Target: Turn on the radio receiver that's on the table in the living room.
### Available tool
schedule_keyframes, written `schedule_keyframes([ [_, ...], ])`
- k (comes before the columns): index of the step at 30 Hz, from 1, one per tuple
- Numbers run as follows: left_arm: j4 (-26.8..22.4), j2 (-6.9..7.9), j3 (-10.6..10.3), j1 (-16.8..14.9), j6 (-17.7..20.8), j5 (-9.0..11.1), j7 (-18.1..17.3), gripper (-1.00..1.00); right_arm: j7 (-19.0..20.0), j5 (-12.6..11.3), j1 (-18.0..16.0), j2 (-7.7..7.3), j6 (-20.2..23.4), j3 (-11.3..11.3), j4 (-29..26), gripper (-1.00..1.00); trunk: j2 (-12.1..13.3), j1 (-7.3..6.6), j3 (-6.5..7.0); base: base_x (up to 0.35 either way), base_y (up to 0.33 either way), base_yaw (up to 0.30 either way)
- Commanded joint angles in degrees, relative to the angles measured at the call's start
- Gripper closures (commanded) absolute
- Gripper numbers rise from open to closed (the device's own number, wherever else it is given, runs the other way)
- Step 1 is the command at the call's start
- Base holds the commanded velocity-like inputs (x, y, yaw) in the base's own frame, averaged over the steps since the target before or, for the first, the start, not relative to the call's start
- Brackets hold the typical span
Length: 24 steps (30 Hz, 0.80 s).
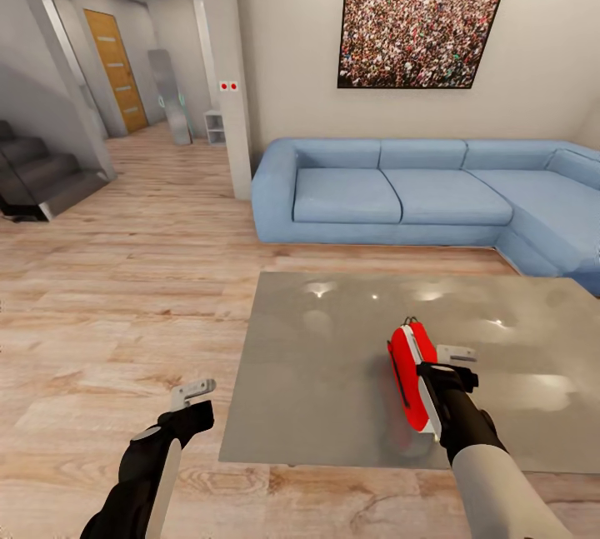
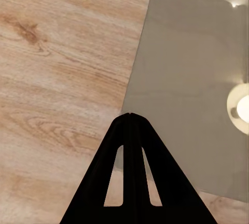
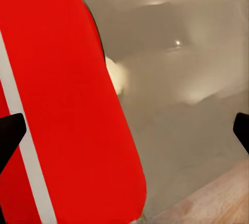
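My right gripper (image 1: 446, 368) hangs over the glossy grey surface (image 1: 333, 372) with its jaws spread wide, and the radio receiver (image 1: 414, 385) stands on edge on that surface against my left-hand finger, red face outward, white edge toward my wrist. The right wrist view shows its red body (image 3: 67, 104) close in. My left gripper (image 1: 193, 396) hovers over the wood floor (image 1: 108, 306) just off the surface's near corner, jaws pressed shut and empty. The blue sofa (image 1: 400, 193) sits beyond.
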Motion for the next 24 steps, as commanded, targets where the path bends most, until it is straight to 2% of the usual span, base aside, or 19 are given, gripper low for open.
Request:
schedule_keyframes([
  [1,0.0,0.0,-0.2,0.0,0.0,0.0,0.0,1.0,0.0,0.0,0.0,0.0,0.0,0.0,0.0,-1.0,0.0,0.0,0.0,-0.226,0.0,0.0],
  [7,0.0,0.0,-1.7,0.0,0.0,0.0,0.3,1.0,0.0,0.0,0.0,0.0,0.0,0.0,0.0,-1.0,0.0,0.0,0.0,-0.313,0.0,0.0],
  [24,0.0,0.0,-1.9,0.0,0.0,0.0,0.3,1.0,0.0,0.0,0.0,0.0,0.0,0.0,0.0,-1.0,0.0,0.0,0.0,-0.342,0.0,0.0],
])
